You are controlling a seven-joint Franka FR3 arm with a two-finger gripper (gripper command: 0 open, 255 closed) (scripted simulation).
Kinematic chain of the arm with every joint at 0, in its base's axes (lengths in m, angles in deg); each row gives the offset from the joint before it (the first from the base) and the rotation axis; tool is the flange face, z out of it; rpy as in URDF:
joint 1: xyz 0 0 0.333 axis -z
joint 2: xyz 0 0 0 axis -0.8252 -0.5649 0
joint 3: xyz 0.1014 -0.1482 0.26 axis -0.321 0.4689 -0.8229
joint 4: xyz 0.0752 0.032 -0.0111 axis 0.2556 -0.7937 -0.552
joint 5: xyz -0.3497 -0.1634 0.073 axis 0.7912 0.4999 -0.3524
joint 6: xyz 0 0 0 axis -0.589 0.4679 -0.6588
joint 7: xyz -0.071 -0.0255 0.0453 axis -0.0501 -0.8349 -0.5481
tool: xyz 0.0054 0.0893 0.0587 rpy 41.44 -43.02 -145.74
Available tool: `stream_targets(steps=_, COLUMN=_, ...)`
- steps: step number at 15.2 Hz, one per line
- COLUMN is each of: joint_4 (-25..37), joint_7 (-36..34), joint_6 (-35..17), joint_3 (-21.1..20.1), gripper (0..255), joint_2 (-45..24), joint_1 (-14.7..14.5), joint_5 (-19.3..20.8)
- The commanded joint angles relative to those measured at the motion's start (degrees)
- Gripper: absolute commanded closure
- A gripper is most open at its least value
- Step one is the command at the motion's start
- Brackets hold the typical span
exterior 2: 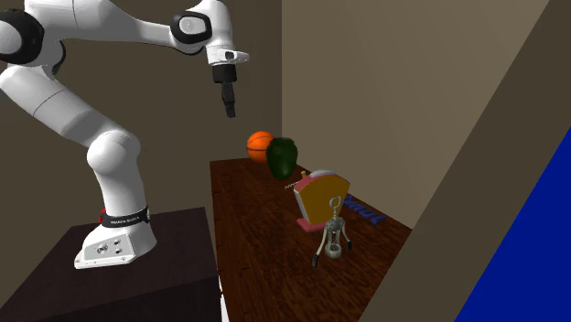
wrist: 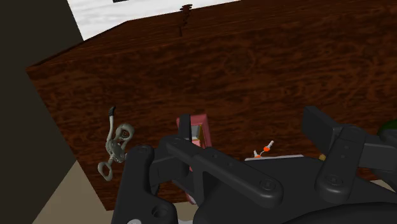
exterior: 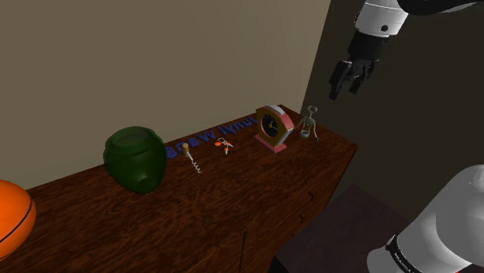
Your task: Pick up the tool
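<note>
A grey winged corkscrew [exterior: 309, 122] stands near the right end of the dark wooden sideboard [exterior: 155, 229], beside a clock. It also appears in the second exterior view [exterior 2: 332, 236] and in the wrist view [wrist: 116, 147]. A small corkscrew with a pale handle [exterior: 192, 157] lies further along, near a green jar. My gripper [exterior: 347, 81] hangs high in the air off the sideboard's right end, well above the winged corkscrew, and is open with nothing between its fingers [wrist: 186, 127]. The second exterior view shows the gripper [exterior 2: 229, 102] pointing down.
A red and yellow clock [exterior: 273, 128] stands beside the winged corkscrew. Blue lettering [exterior: 209, 138] and a small red-orange item [exterior: 224, 144] lie by the wall. A green jar [exterior: 136, 159] and an orange ball [exterior: 12, 217] sit further left. My dark stand [exterior 2: 137, 274] adjoins the sideboard.
</note>
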Motion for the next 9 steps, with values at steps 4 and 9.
stream_targets(steps=4, joint_4=-3.2, joint_7=4.4, joint_6=-5.6, joint_3=3.5, gripper=0, joint_2=-0.9, joint_1=0.6, joint_5=1.6)
stream_targets(steps=9, joint_4=-6.7, joint_7=11.8, joint_6=-15.4, joint_3=9.6, gripper=0, joint_2=-4.8, joint_1=1.4, joint_5=3.7)
